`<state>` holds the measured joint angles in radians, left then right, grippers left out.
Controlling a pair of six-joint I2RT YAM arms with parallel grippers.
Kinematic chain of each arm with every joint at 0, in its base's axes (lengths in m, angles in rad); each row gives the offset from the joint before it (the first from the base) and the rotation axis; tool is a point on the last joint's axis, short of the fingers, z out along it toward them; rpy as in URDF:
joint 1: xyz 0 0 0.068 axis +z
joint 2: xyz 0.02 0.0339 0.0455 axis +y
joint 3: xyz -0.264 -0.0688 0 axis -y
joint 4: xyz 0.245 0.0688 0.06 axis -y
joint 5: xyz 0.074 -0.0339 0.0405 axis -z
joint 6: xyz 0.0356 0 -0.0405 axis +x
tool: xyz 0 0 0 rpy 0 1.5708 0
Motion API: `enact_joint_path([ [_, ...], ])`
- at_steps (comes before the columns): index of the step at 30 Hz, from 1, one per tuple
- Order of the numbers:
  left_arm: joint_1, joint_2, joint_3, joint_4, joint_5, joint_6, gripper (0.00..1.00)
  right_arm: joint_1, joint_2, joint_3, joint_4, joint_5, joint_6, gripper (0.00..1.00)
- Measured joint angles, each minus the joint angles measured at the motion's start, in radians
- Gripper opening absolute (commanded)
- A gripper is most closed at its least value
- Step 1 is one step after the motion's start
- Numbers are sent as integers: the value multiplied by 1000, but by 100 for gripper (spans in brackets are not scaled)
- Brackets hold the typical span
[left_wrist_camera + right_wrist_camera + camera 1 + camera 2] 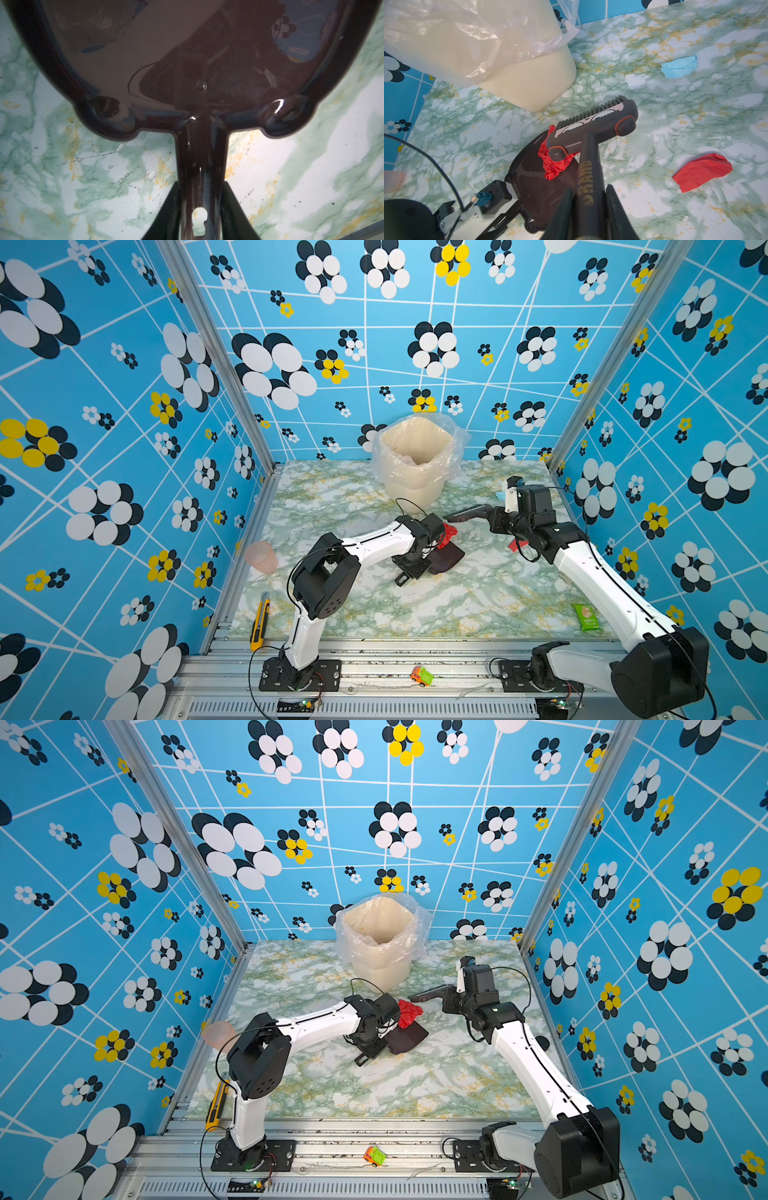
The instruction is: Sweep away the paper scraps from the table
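Note:
My left gripper (200,207) is shut on the handle of a dark brown dustpan (187,62), which lies on the marble table (457,605). A crumpled red paper scrap (556,166) sits at the dustpan's (533,187) front lip, seen in both top views (449,533) (409,1013). My right gripper (589,207) is shut on the handle of a grey brush (591,128), whose head rests over that scrap. A flatter red scrap (702,171) and a light blue scrap (679,67) lie on the table to the right of the brush.
A cream bin (415,464) lined with a clear bag stands at the back middle. A pink cup (262,556) and a yellow utility knife (259,620) are along the left edge. A green snack packet (586,616) lies front right, a toy car (420,676) on the front rail.

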<state>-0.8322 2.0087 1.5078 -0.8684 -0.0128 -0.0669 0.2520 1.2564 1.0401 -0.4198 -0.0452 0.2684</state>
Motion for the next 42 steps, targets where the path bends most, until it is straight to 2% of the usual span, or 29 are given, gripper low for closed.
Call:
enact_joint_path([
  [10,0,11,13,-12,21,0,0,40,16,0,-136,-98,-98,0],
  [16,0,15,13,-7,31,0,0,49,-44,0,-163,-109,-104,0],
  [29,7,-13,-48,91,27,-1,0,24,-148,80,-254,50,-68,0],
  [36,14,-89,-48,85,23,0,0,-47,-216,121,-307,116,-26,0],
  [42,17,-146,-3,11,24,11,0,-96,-229,124,-336,142,3,0],
])
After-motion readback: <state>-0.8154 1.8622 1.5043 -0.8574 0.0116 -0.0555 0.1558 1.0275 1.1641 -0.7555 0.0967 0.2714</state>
